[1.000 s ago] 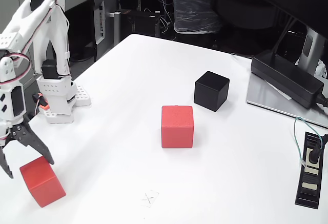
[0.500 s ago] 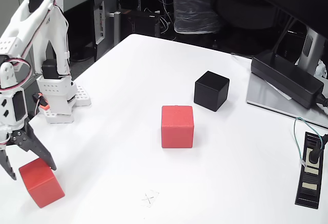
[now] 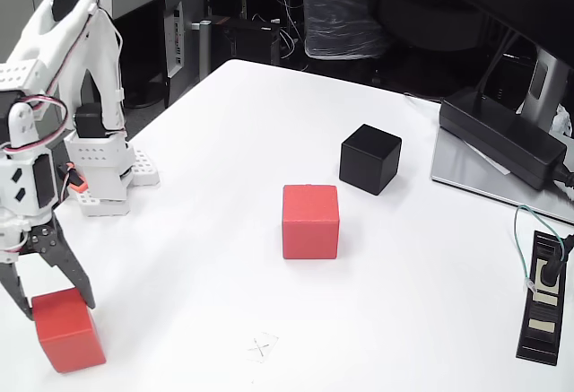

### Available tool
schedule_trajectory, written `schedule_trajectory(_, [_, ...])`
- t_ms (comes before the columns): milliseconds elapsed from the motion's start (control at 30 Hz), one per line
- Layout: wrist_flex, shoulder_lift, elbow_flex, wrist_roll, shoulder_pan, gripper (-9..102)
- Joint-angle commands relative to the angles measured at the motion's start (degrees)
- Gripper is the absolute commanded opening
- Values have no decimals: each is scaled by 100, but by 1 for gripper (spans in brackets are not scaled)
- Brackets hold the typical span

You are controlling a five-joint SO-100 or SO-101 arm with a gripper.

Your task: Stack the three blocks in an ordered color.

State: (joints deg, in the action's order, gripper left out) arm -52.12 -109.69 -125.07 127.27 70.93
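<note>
Fixed view: the claw has closed on the near red cube at the table's lower-left edge, which is shifting slightly. The centre red cube and black cube are waiting unstacked.

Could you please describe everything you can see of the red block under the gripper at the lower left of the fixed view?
The red block is a plain matte cube with sharp edges and no markings. It sits flat on the white table near the lower left corner of the fixed view, turned slightly so one corner faces the camera. The gripper is closed on its top, one dark finger at its right upper edge and the other at its left. It stands well apart from the other red block and the black block.
</note>
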Motion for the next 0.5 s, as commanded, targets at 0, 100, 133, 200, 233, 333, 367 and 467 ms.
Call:
schedule_trajectory(0, [-18, -62, 62, -53, -202, 2])
schedule_trajectory(100, [-26, -70, 62, -62, -325, 2])
schedule_trajectory(133, [-26, -79, 62, -70, -378, 2])
schedule_trajectory(200, [-26, -193, 62, -211, -466, 1])
schedule_trajectory(233, [-35, -290, 62, -352, -519, 1])
schedule_trajectory(333, [-88, -633, 62, -967, -756, 1])
schedule_trajectory(367, [-88, -738, 62, -1213, -888, 1])
schedule_trajectory(467, [-88, -1028, 62, -2101, -1310, 1])
